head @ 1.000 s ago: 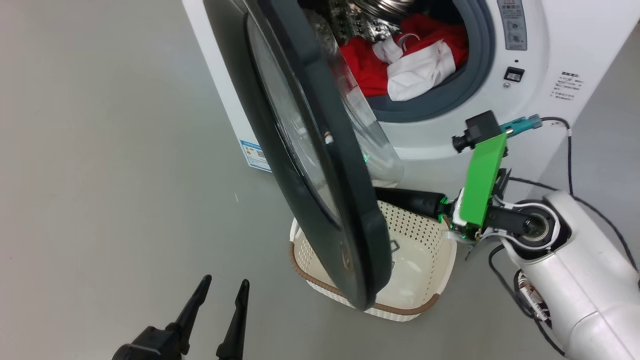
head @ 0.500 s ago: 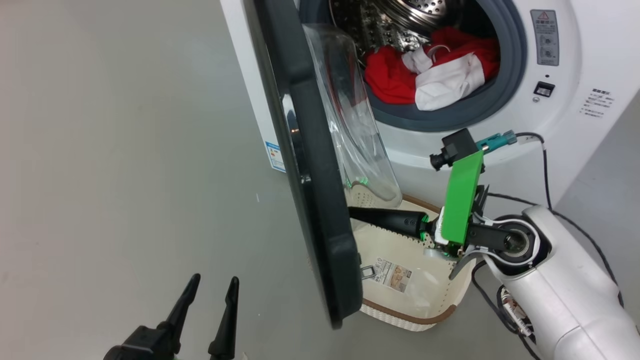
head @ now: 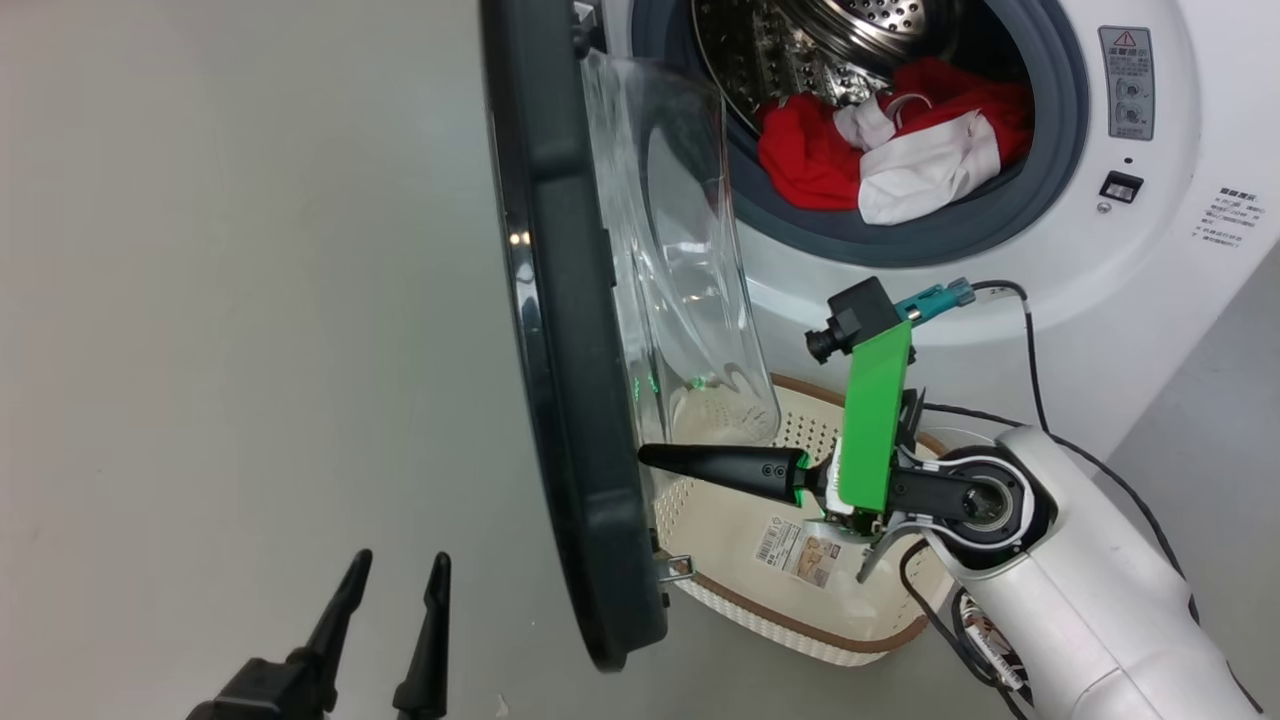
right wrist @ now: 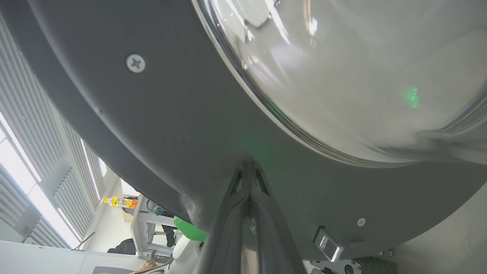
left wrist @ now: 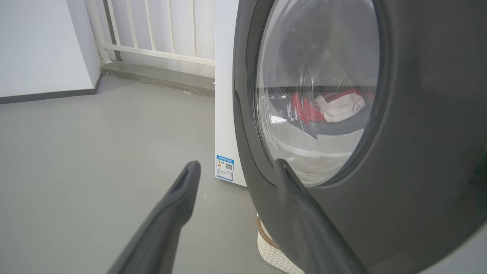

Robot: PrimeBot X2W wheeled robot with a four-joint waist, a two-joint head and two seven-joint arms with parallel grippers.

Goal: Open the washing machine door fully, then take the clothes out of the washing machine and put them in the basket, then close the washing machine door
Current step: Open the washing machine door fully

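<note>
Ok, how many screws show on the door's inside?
2, in the right wrist view: upper-left screw and lower-right screw on the washing machine door; more may be hidden.

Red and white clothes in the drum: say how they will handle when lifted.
The crumpled red and white fabric clothes look floppy and will likely sag. They lie bunched, so one pinch may lift several. Resting on the grey rubber gasket, they may drag.

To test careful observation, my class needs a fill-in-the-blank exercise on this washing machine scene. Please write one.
The red-and-white clothes lie in the steel ____. The right gripper, tip at the inner side of the washing machine door, is ____. The fingers of the left gripper stand ____. The basket holds no ____.
Answers: drum, shut, open, clothes.
</note>
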